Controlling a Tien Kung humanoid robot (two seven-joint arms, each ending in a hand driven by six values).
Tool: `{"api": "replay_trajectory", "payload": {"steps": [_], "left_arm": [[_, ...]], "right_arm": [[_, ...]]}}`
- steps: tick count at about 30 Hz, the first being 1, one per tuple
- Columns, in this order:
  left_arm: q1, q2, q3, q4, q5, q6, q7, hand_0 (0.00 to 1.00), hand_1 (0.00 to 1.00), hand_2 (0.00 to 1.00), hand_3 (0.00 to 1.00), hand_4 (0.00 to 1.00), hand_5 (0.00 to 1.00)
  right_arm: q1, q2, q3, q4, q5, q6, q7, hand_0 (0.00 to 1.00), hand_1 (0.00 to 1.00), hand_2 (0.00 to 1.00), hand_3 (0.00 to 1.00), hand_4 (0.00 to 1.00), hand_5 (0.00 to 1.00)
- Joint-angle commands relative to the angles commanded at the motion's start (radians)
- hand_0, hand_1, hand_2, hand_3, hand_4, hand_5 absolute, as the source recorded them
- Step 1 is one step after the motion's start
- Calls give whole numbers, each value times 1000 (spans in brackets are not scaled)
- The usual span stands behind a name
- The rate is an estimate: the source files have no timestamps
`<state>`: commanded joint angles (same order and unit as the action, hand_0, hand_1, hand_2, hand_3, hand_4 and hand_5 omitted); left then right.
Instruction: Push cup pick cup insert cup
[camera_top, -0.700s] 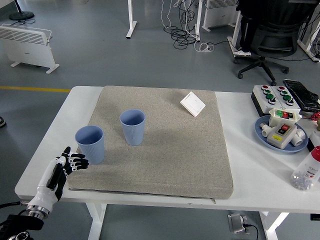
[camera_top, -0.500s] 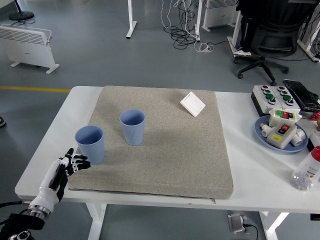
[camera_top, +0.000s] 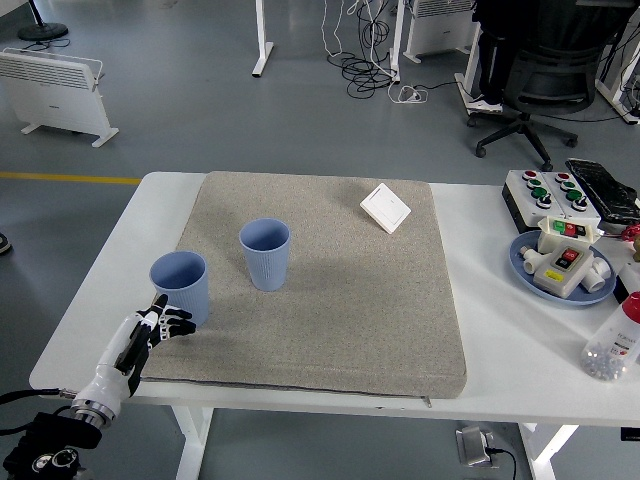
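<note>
Our left hand beside the near cup

From the head view, we see our left hand (camera_top: 150, 330) with fingers spread, holding nothing, just beside the near blue cup (camera_top: 181, 288) at the gray mat's (camera_top: 340, 290) left edge; the second cup (camera_top: 265, 254) stands upright nearby.

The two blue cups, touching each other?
Apart. Head view shows grey mat between the left cup and the right cup.

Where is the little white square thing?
The white square switch lies flat on the grey mat, near its far right corner, well to the right of the two blue cups.
</note>
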<state>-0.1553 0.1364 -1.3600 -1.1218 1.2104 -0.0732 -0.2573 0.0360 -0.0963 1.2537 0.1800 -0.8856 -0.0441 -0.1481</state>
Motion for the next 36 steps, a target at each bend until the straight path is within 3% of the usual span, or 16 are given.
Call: {"api": "replay_trajectory", "payload": {"steps": [36], "left_arm": [[-128,11,46,140,67,-12,-8,707,547,508,482,595,998]], "right_arm": [[3,0,-7,0,-2,1,-2,750,624,623,559,74,438]]}}
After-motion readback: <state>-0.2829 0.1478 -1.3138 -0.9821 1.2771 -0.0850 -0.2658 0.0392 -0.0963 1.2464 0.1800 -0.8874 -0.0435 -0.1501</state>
